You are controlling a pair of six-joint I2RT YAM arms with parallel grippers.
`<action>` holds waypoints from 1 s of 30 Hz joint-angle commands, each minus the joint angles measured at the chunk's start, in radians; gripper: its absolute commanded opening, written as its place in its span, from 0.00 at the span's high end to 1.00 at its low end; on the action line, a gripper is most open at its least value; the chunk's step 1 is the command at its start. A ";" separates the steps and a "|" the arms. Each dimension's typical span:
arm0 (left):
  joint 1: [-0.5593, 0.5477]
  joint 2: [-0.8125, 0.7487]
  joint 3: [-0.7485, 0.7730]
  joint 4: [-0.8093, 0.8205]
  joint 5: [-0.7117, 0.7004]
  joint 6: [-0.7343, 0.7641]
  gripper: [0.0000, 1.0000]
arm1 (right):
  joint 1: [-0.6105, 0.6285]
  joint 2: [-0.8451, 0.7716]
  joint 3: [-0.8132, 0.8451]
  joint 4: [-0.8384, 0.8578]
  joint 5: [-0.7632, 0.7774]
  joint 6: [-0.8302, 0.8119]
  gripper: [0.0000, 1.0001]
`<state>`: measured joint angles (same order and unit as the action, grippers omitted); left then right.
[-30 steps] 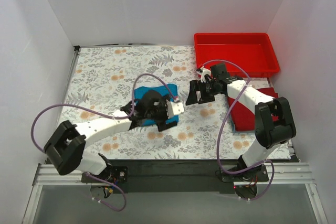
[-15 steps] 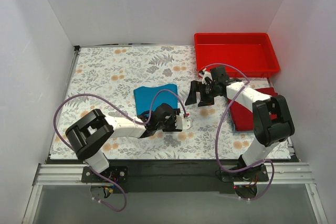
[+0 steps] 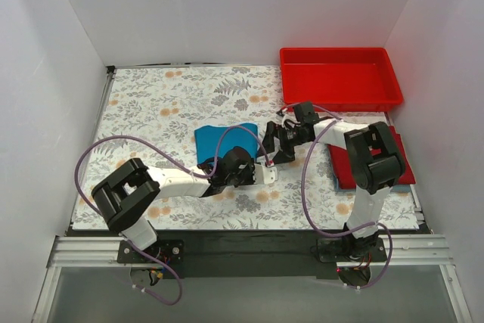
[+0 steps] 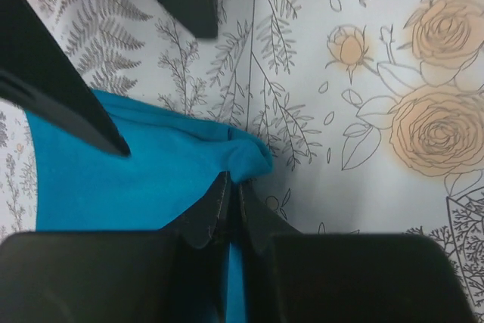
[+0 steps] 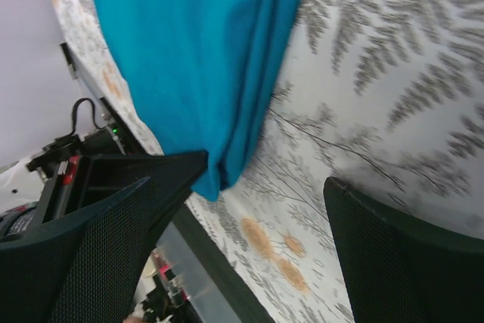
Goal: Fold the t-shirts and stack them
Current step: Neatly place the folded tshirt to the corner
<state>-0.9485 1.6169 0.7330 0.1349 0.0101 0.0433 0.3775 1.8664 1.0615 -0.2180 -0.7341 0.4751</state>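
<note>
While the left fingers point(image 4: 221, 213) are pressed together on a bunched corner of the teal shirt point(image 3: 215, 140), the rest of that shirt lies flat near the middle of the worktop point(image 3: 151, 104), a folded rectangle on the grey-and-orange flower print. The pinched corner is the one nearest the right edge and the near edge; the left wrist view shows a small lump of cloth puckered up just beyond the fingertips, and a sliver of teal showing in the seam between them.

The right fingers point(image 3: 274, 145) are spread wide apart and hold nothing. They hang low at the shirt's right side. From the right wrist, one finger sits just beside the shirt's layered, folded corner, and I cannot tell whether it touches; the other is over bare print, well clear of the cloth.

Over in the far right corner stands the red tray point(image 3: 340, 102), its long side along the far edge. The shirts all lie outside it. On its near side, along the right edge, the red shirt point(image 3: 344, 168) lies folded flat, partly under the right arm. A thin strip of a bluish shirt point(image 3: 337, 184) peeks out from beneath the red one's left near corner.
</note>
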 commanded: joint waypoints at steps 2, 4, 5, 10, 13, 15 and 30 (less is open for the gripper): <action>-0.004 -0.097 0.062 -0.052 0.074 -0.069 1.00 | 0.053 0.082 0.049 0.051 -0.091 0.085 0.02; -0.004 -0.107 0.068 -0.066 0.082 -0.082 1.00 | 0.061 0.102 0.054 0.057 -0.103 0.109 0.01; -0.004 -0.115 0.075 -0.070 0.085 -0.091 1.00 | 0.069 0.118 0.057 0.058 -0.108 0.120 0.02; -0.003 -0.135 0.083 -0.089 0.116 -0.111 1.00 | 0.099 0.181 0.077 0.077 -0.151 0.181 0.07; -0.004 -0.152 0.083 -0.092 0.131 -0.117 1.00 | 0.113 0.218 0.100 0.085 -0.177 0.204 0.14; -0.004 -0.158 0.085 -0.095 0.139 -0.120 1.00 | 0.115 0.235 0.112 0.086 -0.174 0.209 0.20; 0.017 -0.247 0.186 -0.300 0.157 -0.295 0.61 | 0.090 0.160 0.232 -0.232 0.062 -0.223 0.99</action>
<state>-0.9451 1.4841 0.8486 -0.0776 0.1432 -0.1577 0.4847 2.1132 1.2434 -0.2398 -0.8257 0.5014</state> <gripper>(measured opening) 0.367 0.055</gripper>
